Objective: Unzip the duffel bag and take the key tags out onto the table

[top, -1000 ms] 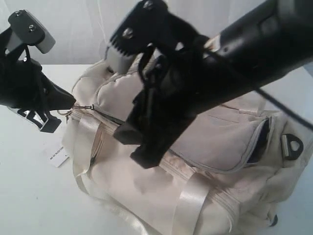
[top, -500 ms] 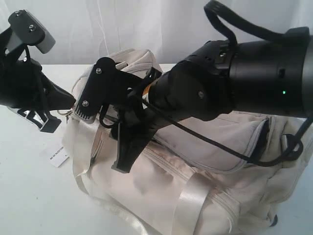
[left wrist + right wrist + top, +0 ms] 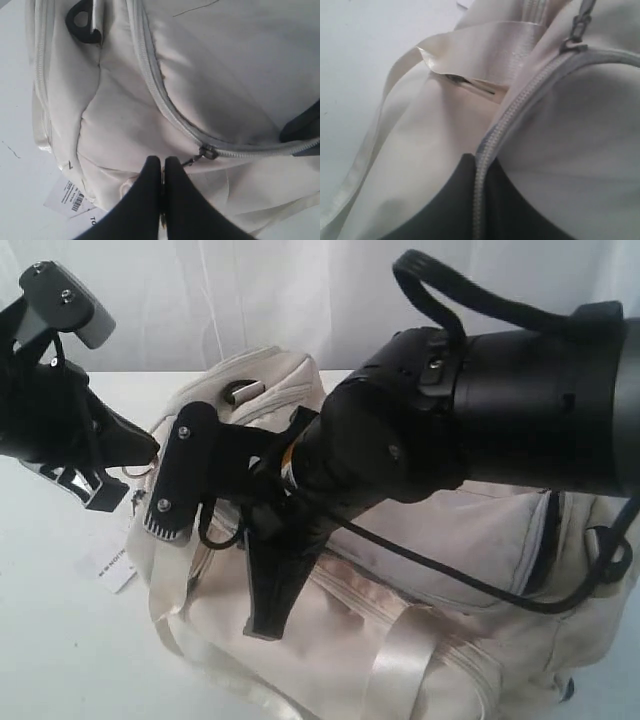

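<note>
On the white tabletop [image 3: 60,640] of the exterior view, the cream duffel bag [image 3: 320,630] lies lengthwise from left to right. The left gripper [image 3: 148,448] is at its left end. The right gripper [image 3: 265,620] reaches across the middle and presses down on the bag's near top. No key tags show in any view; they are presumably inside.

From the left wrist view, the left gripper [image 3: 162,167] is clenched, tips together, against the duffel bag [image 3: 225,75]. The zipper slider [image 3: 207,151] sits just beside those tips. Its pull tab is pinched.

From the right wrist view, the right gripper [image 3: 477,167] is clenched on the bag's zipper seam [image 3: 520,105], with the tape running up between its fingers toward a slider [image 3: 572,42] well along the line.

The zipper's long axis runs from one gripper to the other, and the left arm looks nearer the slider.
</note>
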